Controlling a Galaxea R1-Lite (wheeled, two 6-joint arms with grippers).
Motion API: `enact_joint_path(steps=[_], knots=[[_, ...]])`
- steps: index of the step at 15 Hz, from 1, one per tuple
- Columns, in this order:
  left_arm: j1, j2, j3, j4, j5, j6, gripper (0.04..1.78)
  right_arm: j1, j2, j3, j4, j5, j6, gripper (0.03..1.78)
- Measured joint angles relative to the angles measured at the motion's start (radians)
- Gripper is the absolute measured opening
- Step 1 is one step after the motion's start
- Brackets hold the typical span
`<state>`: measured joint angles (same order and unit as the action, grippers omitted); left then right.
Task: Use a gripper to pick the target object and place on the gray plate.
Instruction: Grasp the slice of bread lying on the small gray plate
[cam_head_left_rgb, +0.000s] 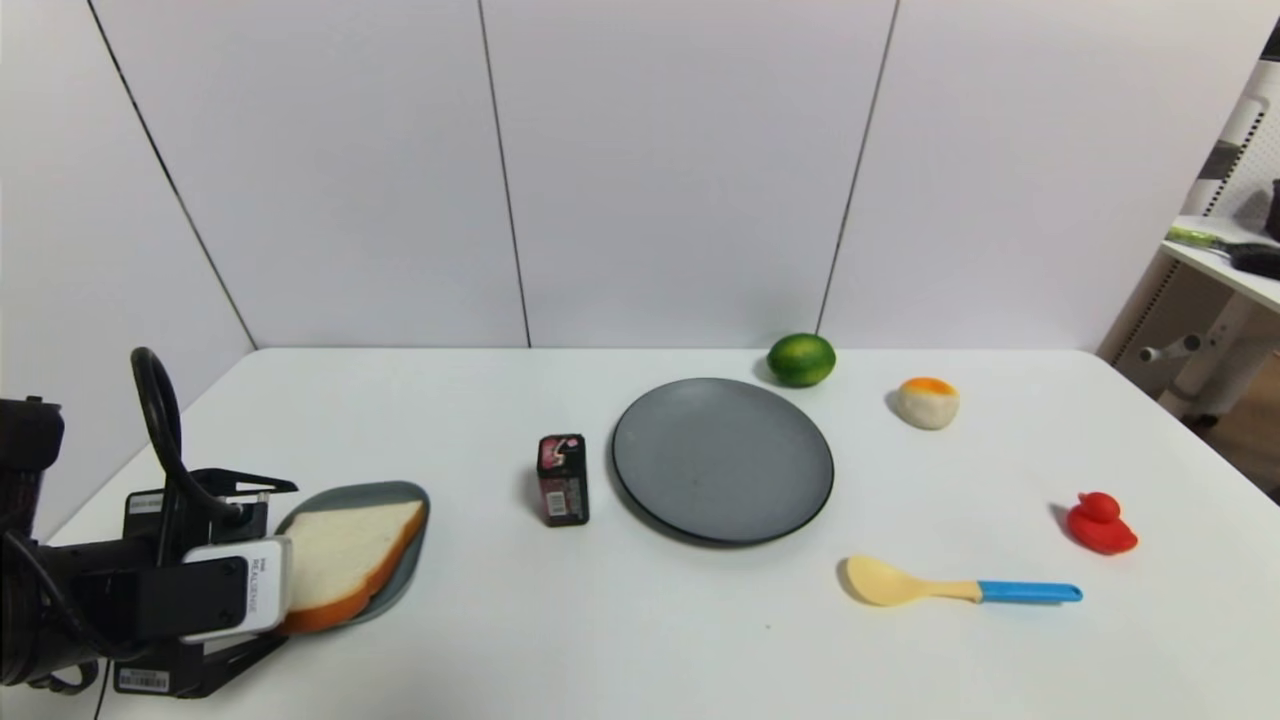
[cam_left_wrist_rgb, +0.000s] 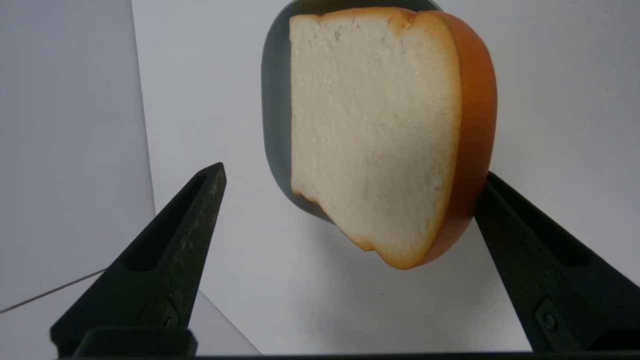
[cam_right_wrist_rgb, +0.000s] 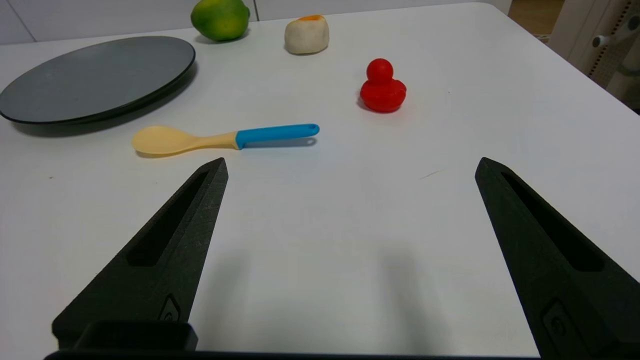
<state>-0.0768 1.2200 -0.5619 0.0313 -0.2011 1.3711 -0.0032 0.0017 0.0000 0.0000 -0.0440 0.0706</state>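
The slice of white bread (cam_head_left_rgb: 345, 560) with an orange-brown crust lies on a small blue-gray dish (cam_head_left_rgb: 385, 495) at the table's near left, and its near corner overhangs the dish. My left gripper (cam_head_left_rgb: 283, 567) is open at the bread's near end. In the left wrist view the bread (cam_left_wrist_rgb: 370, 140) reaches in between the wide-open fingers of that gripper (cam_left_wrist_rgb: 352, 172). One fingertip (cam_left_wrist_rgb: 500, 210) sits right at the crust and the other (cam_left_wrist_rgb: 200, 210) stands well apart. The gray plate (cam_head_left_rgb: 722, 460) is at the table's middle. My right gripper (cam_right_wrist_rgb: 351, 162) is open and empty over bare table.
A black-and-pink box (cam_head_left_rgb: 562, 480) stands between the bread and the plate. A green lime (cam_head_left_rgb: 801, 359) and a white-and-orange bun (cam_head_left_rgb: 927, 402) sit behind the plate. A red duck (cam_head_left_rgb: 1099, 523) and a yellow spoon with a blue handle (cam_head_left_rgb: 950, 585) lie at the right.
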Motion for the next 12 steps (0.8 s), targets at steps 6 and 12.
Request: enact_joint_path(steps=[6,12], knots=[[0.000,0.013,0.002,-0.027,-0.001,-0.006,0.94,0.000,0.000,0.000,0.000,0.000,0.000,1.71],[-0.001,0.016,0.003,-0.027,-0.002,-0.008,0.09,0.000,0.000,0.000,0.000,-0.001,0.000,1.71]])
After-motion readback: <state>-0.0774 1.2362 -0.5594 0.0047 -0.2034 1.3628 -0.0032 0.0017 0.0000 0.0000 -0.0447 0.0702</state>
